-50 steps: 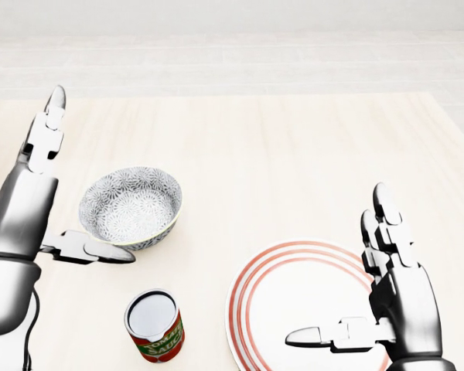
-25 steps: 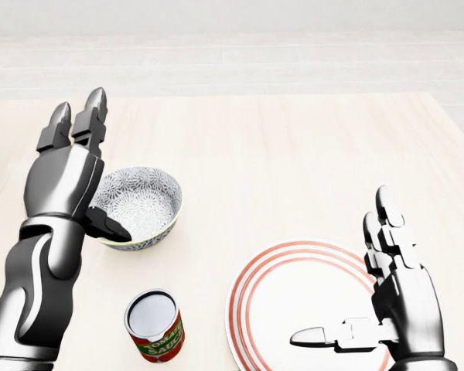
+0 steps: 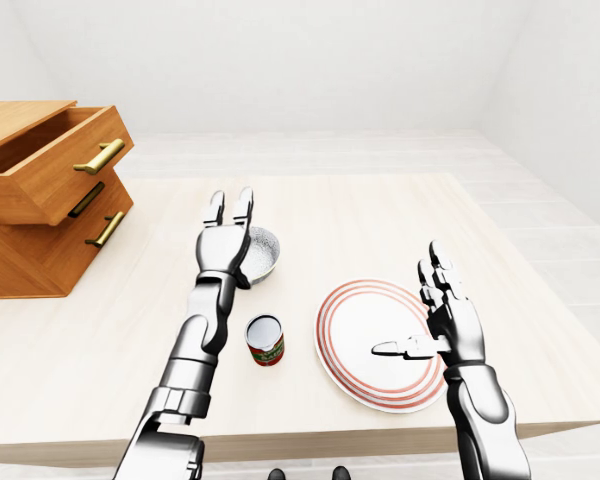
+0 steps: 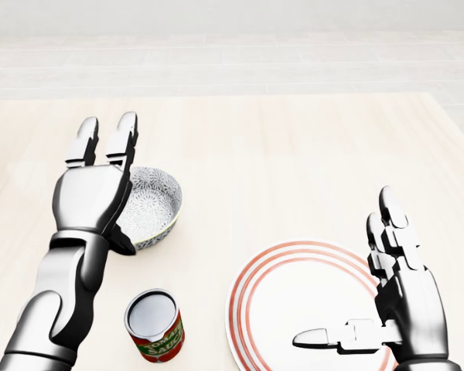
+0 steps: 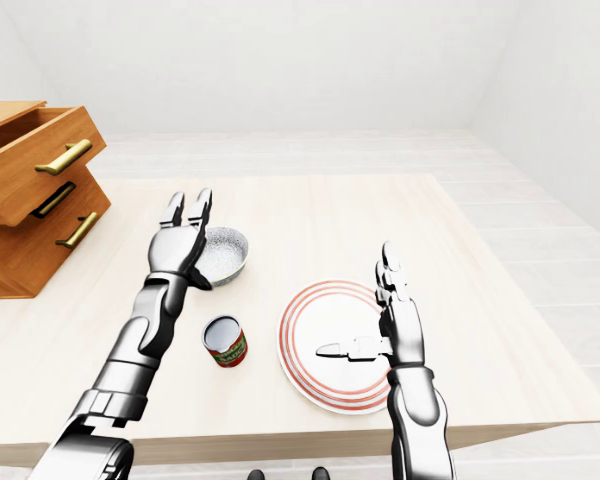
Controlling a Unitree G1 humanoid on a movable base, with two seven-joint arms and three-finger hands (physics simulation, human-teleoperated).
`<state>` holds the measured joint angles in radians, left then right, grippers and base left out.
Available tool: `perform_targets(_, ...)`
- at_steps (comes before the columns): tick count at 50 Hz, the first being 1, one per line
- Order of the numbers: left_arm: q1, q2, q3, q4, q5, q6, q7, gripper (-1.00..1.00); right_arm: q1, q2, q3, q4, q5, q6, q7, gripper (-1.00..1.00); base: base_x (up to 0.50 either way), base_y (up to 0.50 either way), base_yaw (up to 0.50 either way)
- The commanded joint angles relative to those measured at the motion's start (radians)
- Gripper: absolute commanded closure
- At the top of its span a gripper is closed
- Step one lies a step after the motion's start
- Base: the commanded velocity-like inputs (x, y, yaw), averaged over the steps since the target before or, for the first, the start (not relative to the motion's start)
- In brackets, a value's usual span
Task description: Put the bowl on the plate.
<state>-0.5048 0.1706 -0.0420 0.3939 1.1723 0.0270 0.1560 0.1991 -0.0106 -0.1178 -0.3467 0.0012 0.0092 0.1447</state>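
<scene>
A grey patterned bowl (image 4: 155, 202) stands upright on the table, left of centre in the head view. My left hand (image 4: 112, 184) is open over the bowl's left side and hides that part of the rim. Its two fingers (image 4: 126, 131) point straight up the view, and its thumb lies at the bowl's lower left edge. The white plate with red rings (image 4: 278, 290) lies flat at the lower right. My right hand (image 4: 344, 270) is open above the plate's right part, fingers up and thumb pointing left, holding nothing.
A tomato sauce can (image 4: 155, 325) stands below the bowl, left of the plate. A wooden drawer chest (image 3: 40, 190) with an open top drawer sits on the table's left end. The light wood table (image 4: 294, 154) runs on well past the plate on the right.
My left hand has moved right, from beside the bowl to over its left side, and has turned its back to the camera. The right hand has hardly moved.
</scene>
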Motion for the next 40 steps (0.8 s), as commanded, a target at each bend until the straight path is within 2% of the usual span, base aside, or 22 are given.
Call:
perform_targets(1,0.039,-0.012,-0.019,0.041,0.073,-0.031,0.046,-1.0,-0.005,0.0,-0.002,0.016,-0.002,-0.004,0.001,-1.0,0.0,0.0,0.0)
perform_targets(5,0.046,-0.021,-0.025,0.072,0.089,-0.039,0.072,-1.0,-0.003,0.0,-0.001,0.011,-0.001,-0.002,0.003,-1.0,0.0,0.0,0.0)
perform_targets(10,0.036,-0.024,-0.026,0.113,0.098,-0.045,0.093,-1.0,-0.005,0.0,0.003,0.031,-0.008,-0.016,0.001,-1.0,0.0,0.0,0.0)
perform_targets(15,0.02,-0.027,-0.025,0.136,0.102,-0.043,0.099,-1.0,-0.003,-0.002,0.002,0.035,-0.007,-0.02,0.004,-1.0,0.0,0.0,0.0)
perform_targets(22,-0.005,-0.039,-0.036,0.19,0.111,-0.037,0.127,-1.0,-0.007,-0.003,0.008,0.066,-0.018,-0.04,0.004,-1.0,0.0,0.0,0.0)
perform_targets(34,-0.034,-0.051,-0.047,0.232,0.125,-0.026,0.143,-1.0,-0.005,-0.005,0.008,0.078,-0.018,-0.051,0.008,-1.0,0.0,0.0,0.0)
perform_targets(40,-0.074,-0.057,-0.047,0.32,0.123,-0.022,0.179,-1.0,0.015,-0.002,0.015,0.063,-0.022,-0.079,0.014,-1.0,0.0,0.0,0.0)
